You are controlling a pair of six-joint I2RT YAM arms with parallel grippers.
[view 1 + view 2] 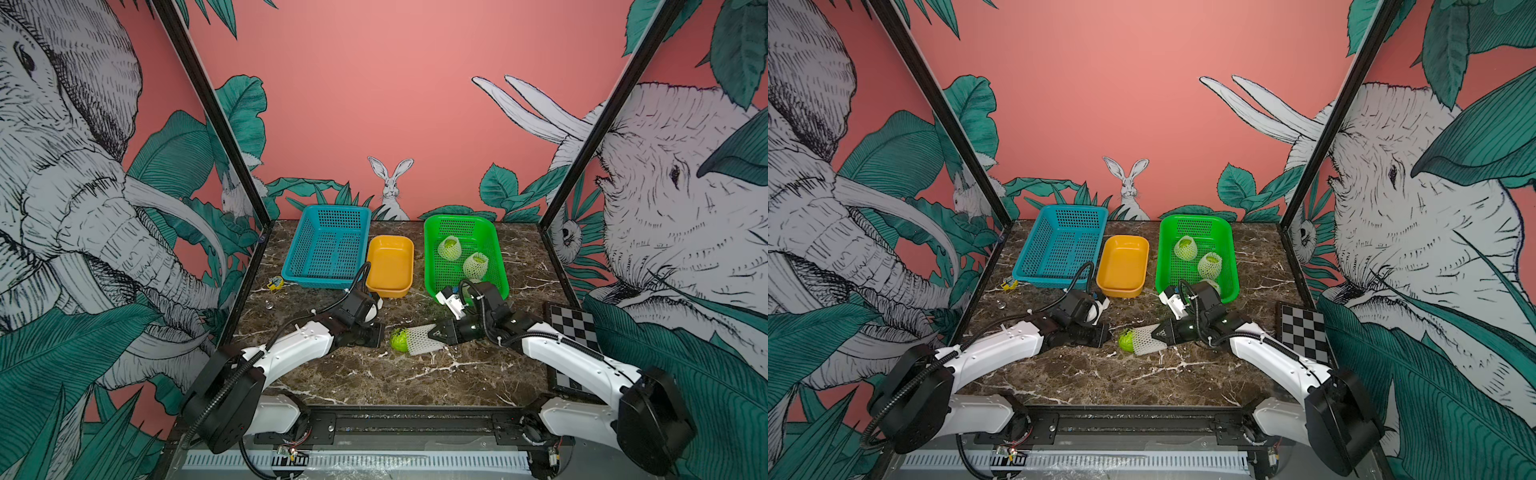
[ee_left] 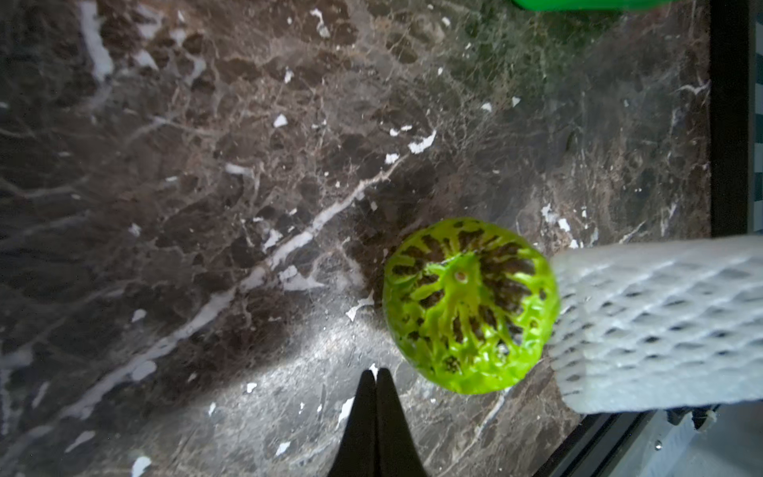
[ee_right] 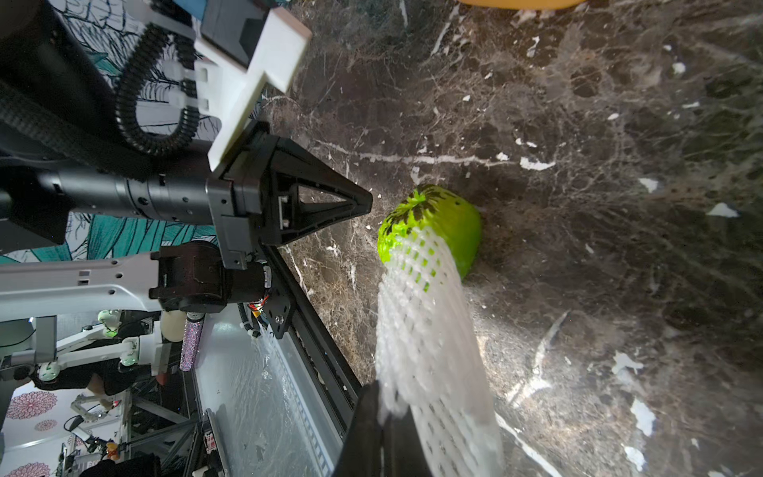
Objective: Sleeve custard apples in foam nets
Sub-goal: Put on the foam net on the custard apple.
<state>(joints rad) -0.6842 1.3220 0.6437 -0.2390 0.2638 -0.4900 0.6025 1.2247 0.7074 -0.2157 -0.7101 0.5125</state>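
Remaining, apparently, is one bumpy green custard apple point(image 1: 398, 340), partly inside the off-white foam mesh net point(image 1: 420, 338) pinched by the right gripper point(image 1: 435, 332); left gripper point(image 2: 375, 378) pressed together, empty.

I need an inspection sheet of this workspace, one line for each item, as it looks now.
Surface: dark marble tabletop, white flecks.
Job's things: one custard apple on the table, partly inside a foam net; three netted apples in the green basket.
Clutter: empty blue basket, empty yellow tub, checkerboard, small yellow object.
Tools: left tool shut, empty, beside the apple; right tool shut on the foam net.
Cables: black hoses loop over both wrists; no snag seen.
Surroundings: jungle mural walls, black frame posts.
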